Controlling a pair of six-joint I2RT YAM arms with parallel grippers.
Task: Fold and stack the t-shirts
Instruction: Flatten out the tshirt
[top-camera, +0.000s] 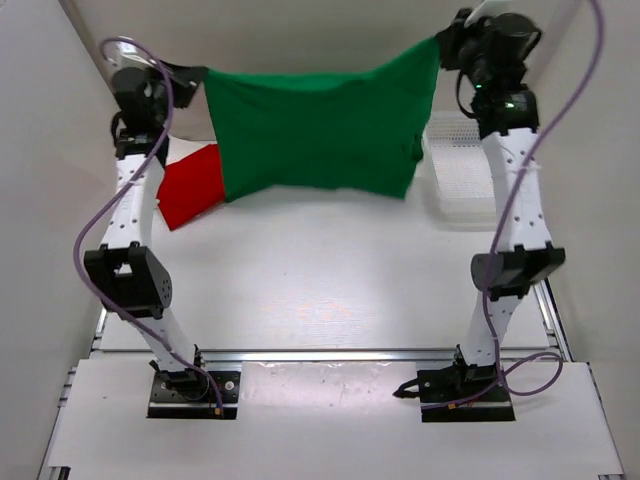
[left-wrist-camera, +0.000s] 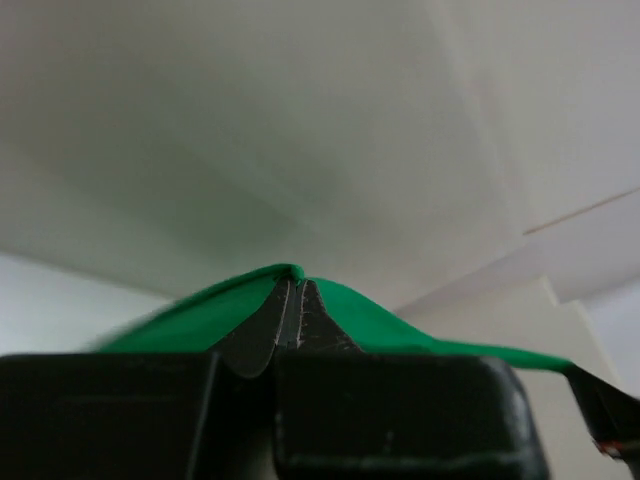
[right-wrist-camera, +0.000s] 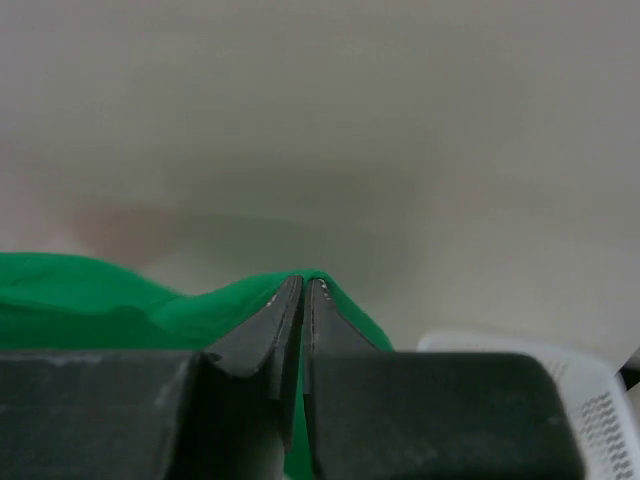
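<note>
Green and smooth, the green t-shirt (top-camera: 315, 130) hung spread wide in the air over the far part of the table (top-camera: 320, 290), its top edge sagging a little between the corners. The left gripper (top-camera: 195, 75) and right gripper (top-camera: 440, 45) each pinched one upper corner, jaws closed tight on the cloth. A red t-shirt (top-camera: 190, 190) lay folded on the table under its left end, and a white mesh basket (top-camera: 465, 185) sat under its right.

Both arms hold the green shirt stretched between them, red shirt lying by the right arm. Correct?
No: the red shirt lies by the left arm, not the right, as the top external view shows. The rest stands: left fingers and right fingers both pinch the green shirt, stretched between them.
</note>
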